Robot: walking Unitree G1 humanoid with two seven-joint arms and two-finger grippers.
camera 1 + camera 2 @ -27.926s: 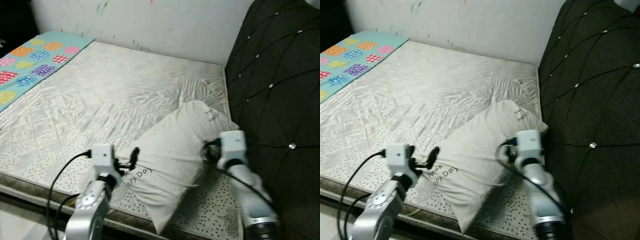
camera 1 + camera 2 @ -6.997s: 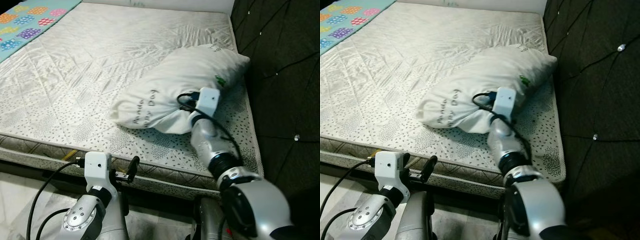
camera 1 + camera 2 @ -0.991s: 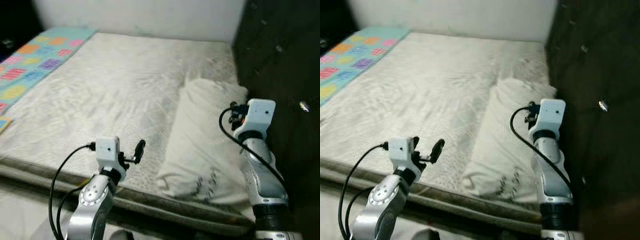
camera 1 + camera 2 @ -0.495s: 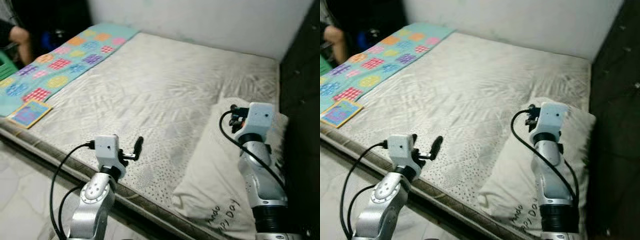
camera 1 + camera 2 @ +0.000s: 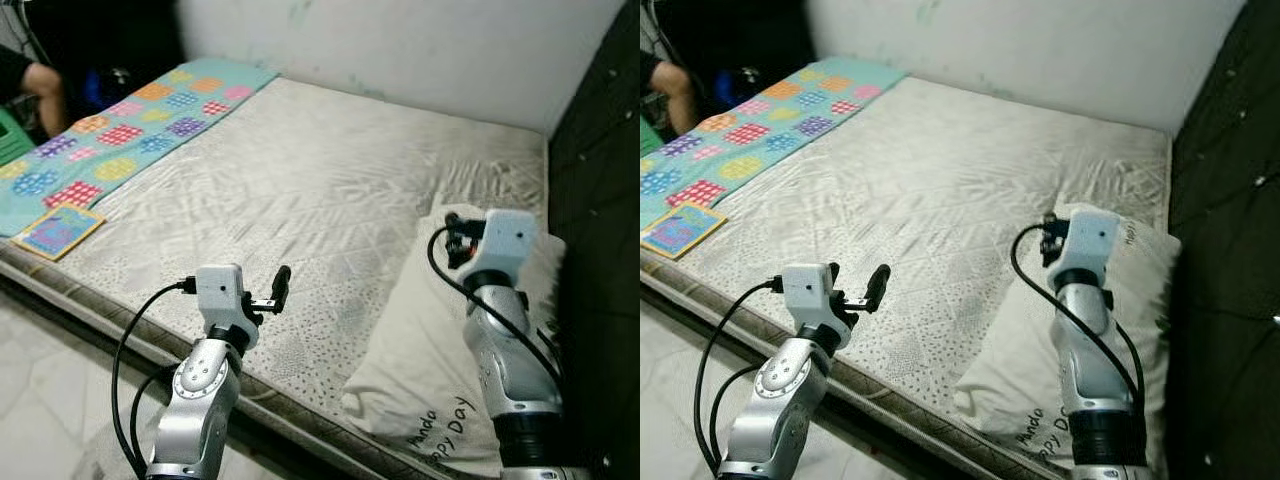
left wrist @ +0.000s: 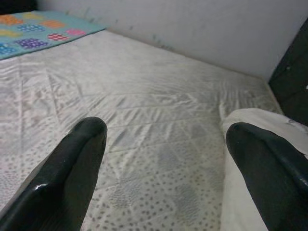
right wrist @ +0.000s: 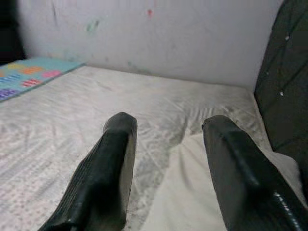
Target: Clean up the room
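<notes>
Far off to the left gripper's left, at the dark edge of the room, a person's bent leg (image 5: 40, 80) shows beside a green seat. Nearer, a turquoise blanket (image 5: 120, 125) patterned with coloured patches lies along the mattress's (image 5: 330, 180) left side, and a small picture book (image 5: 55, 230) rests on that blanket's near end, well to the left of the left gripper.

The left gripper (image 5: 268, 292) is held up over the near edge of the mattress, its arm rising from below with a black cable looping off the wrist. Its two black fingers (image 6: 72, 163) stand wide apart and hold nothing (the wrist view shows only bare quilted mattress between them). Ahead of it and to its right lies the white pillow (image 5: 430, 350), set against the dark tufted headboard (image 5: 600, 200), with some dark lettering on its near corner.

The right gripper (image 5: 455, 238) hovers above the pillow's far end, well clear of the fabric. Its fingers (image 7: 110, 168) are also parted, with nothing between them; in the wrist view the pillow's rounded edge (image 7: 192, 192) lies below and between them. The headboard stands just to this gripper's right, and the pale, smudged wall (image 5: 400, 40) rises beyond the mattress ahead of both grippers.
</notes>
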